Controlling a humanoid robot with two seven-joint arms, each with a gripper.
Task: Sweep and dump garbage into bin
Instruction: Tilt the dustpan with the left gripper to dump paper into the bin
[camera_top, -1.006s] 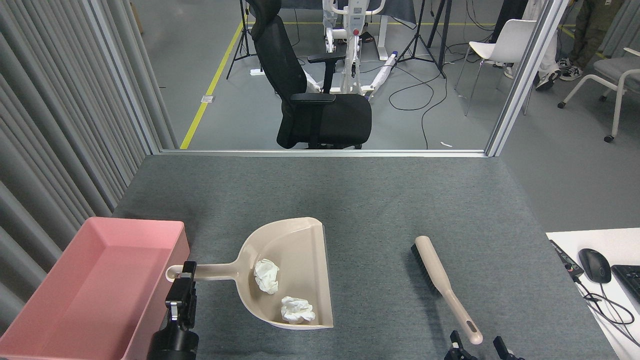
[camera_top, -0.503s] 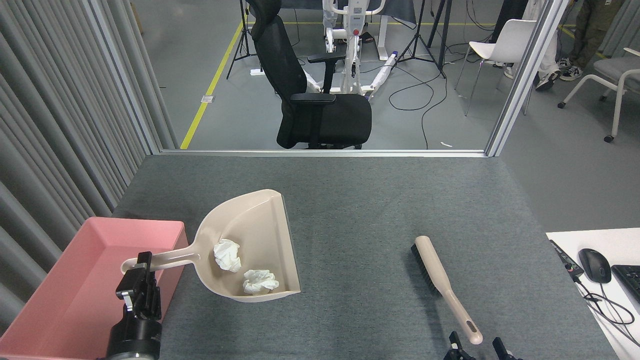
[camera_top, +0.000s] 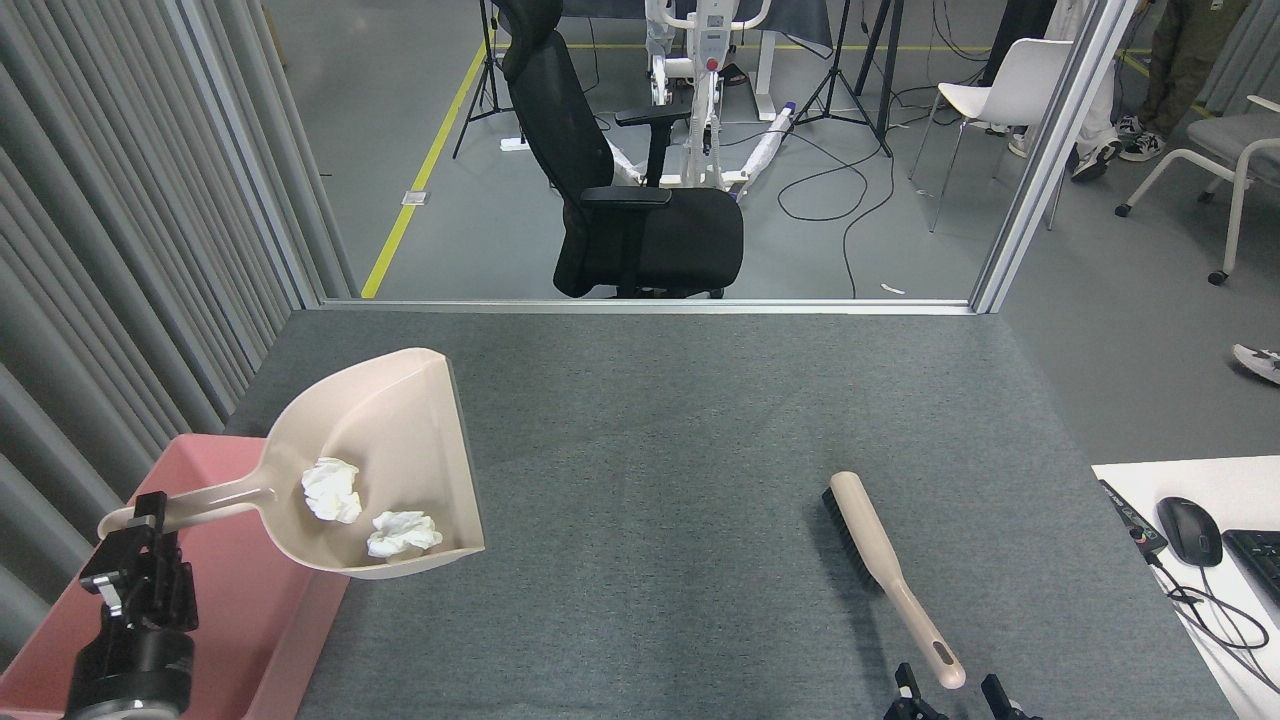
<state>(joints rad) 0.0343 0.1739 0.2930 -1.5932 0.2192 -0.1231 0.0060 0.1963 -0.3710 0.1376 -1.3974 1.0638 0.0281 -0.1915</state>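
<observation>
My left gripper is shut on the handle of the beige dustpan, which hangs lifted above the table, half over the pink bin at the lower left. Two crumpled white tissue wads lie inside the pan, one nearer the handle and the other at the pan's near wall. The beige brush with black bristles lies flat on the grey table. Just below its handle end, my right gripper shows only two black fingertips at the bottom edge, spread apart.
The grey felt table ends at a metal rail at the back. Grey curtains hang along the left. A white side desk with a mouse and cables stands at the right. A black office chair is beyond the table.
My left gripper has carried the dustpan with both wads up and to the left, from the table's middle to above the pink bin's right part. The brush and right gripper stayed put.
</observation>
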